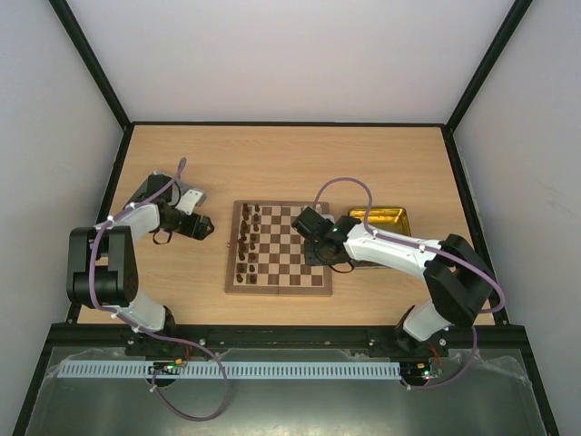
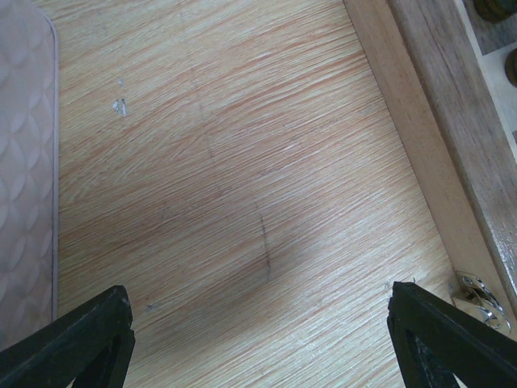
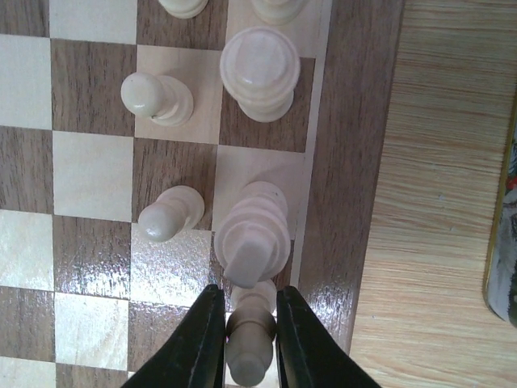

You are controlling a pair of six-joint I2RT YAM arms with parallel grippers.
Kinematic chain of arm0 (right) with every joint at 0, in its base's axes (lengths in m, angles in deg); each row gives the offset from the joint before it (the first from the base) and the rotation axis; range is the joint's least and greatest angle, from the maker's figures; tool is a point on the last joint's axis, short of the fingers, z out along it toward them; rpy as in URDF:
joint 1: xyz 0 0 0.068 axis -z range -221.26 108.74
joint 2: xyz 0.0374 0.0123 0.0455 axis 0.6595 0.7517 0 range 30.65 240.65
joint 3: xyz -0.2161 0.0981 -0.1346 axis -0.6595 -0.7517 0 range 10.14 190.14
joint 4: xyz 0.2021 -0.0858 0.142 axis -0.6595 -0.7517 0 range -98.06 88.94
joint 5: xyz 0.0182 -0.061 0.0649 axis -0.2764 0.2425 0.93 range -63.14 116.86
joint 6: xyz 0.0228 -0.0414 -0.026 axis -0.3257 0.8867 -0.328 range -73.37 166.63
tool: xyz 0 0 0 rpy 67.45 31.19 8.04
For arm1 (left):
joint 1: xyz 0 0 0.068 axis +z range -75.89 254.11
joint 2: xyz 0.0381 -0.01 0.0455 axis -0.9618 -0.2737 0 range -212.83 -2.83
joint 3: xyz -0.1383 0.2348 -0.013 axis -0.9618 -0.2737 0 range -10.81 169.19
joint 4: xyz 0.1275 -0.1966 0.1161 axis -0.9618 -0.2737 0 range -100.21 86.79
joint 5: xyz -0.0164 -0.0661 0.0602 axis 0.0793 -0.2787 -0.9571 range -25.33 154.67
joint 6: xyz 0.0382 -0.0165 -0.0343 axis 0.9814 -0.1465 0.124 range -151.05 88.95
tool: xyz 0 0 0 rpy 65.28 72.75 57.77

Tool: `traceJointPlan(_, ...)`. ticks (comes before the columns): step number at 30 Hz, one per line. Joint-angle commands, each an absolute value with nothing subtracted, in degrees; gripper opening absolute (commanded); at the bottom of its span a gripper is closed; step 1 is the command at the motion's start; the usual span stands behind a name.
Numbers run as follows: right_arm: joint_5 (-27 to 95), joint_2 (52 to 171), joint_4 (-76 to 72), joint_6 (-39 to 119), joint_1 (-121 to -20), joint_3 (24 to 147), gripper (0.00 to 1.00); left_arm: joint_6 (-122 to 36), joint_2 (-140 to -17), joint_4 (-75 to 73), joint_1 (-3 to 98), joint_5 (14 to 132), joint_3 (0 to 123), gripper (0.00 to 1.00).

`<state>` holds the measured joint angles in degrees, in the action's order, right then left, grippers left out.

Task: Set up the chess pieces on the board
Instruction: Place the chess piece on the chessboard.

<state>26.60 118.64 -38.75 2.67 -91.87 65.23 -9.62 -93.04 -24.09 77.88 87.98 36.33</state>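
Observation:
The board [image 1: 277, 289] lies mid-table, with dark brown chess pieces [image 1: 247, 243] in its left columns. My right gripper [image 1: 320, 243] hangs over the board's right edge. In the right wrist view that gripper [image 3: 248, 289] is shut on a small cream piece [image 3: 249, 339], a black finger tight against each side of it. Just beyond stands a taller cream piece [image 3: 252, 230], with cream pawns [image 3: 166, 214] to its left. My left gripper [image 1: 204, 227] sits low over bare table left of the board, and its jaws [image 2: 262, 323] are spread wide with nothing between them.
A shiny gold tray [image 1: 381, 218] sits just right of the board, and its rim [image 3: 502, 242] shows in the right wrist view. The board's side and metal clasp [image 2: 477, 293] lie right of the left gripper. A pale quilted pad [image 2: 24, 162] lies to its left.

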Motion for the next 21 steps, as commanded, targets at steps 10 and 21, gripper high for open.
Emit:
traceJointPlan(10, 25.8, 117.7, -38.2, 2.3, -92.1, 64.7, 0.21, -9.6, -93.7, -24.4, 77.7, 88.0, 35.9, 0.86)
traceJointPlan(21, 26.1, 116.9, -39.8, 2.5, -92.1, 67.2, 0.22, -9.5, -93.9, -24.4, 77.7, 88.1, 35.9, 0.86)
